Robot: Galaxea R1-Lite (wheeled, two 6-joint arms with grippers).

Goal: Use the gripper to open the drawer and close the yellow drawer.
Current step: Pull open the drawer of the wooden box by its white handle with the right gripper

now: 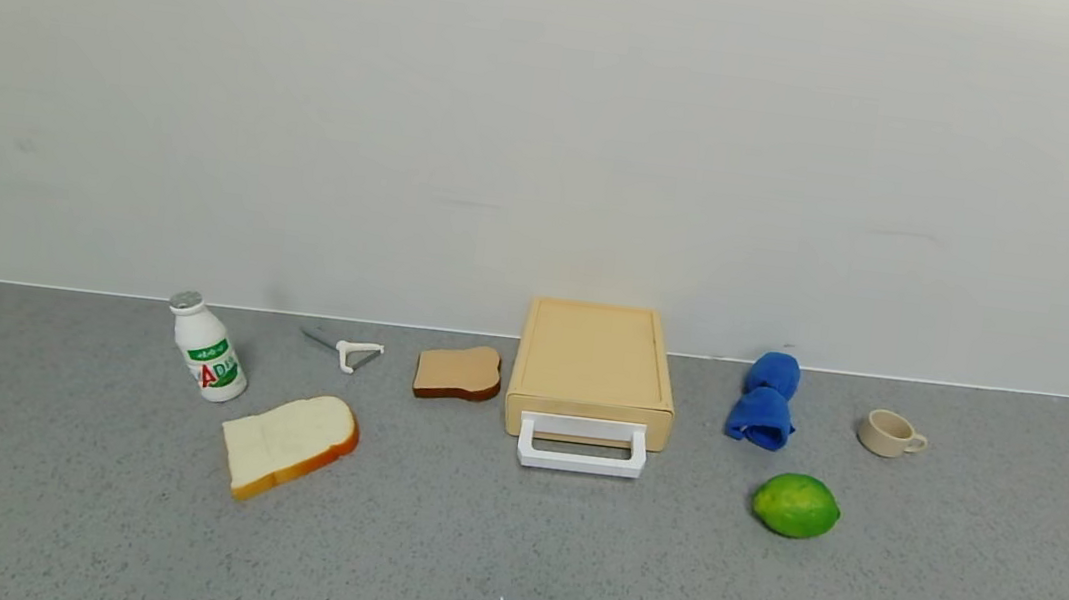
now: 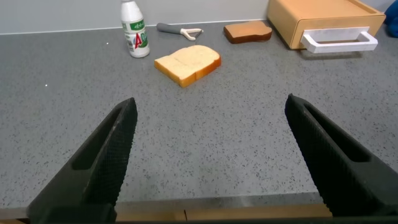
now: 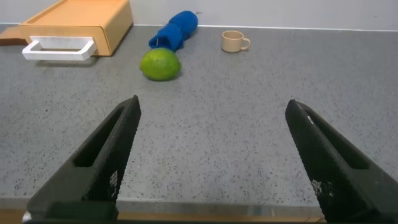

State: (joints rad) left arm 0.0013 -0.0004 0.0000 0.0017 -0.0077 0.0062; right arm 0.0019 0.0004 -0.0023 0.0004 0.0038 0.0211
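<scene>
nothing is done yet: the pale yellow drawer (image 1: 593, 372) sits fully closed against the wall at the back of the desk (image 1: 505, 558), its white loop handle (image 1: 582, 446) untouched. both the left hand (image 2: 211, 162) and right hand (image 3: 214, 162) hover spread wide, well short of it, so opening and closing both remain.

Head camera looks down at the wall-backed counter; both low wrist cameras, seemingly near its front edge, share the drawer (image 1: 593, 367).
</scene>
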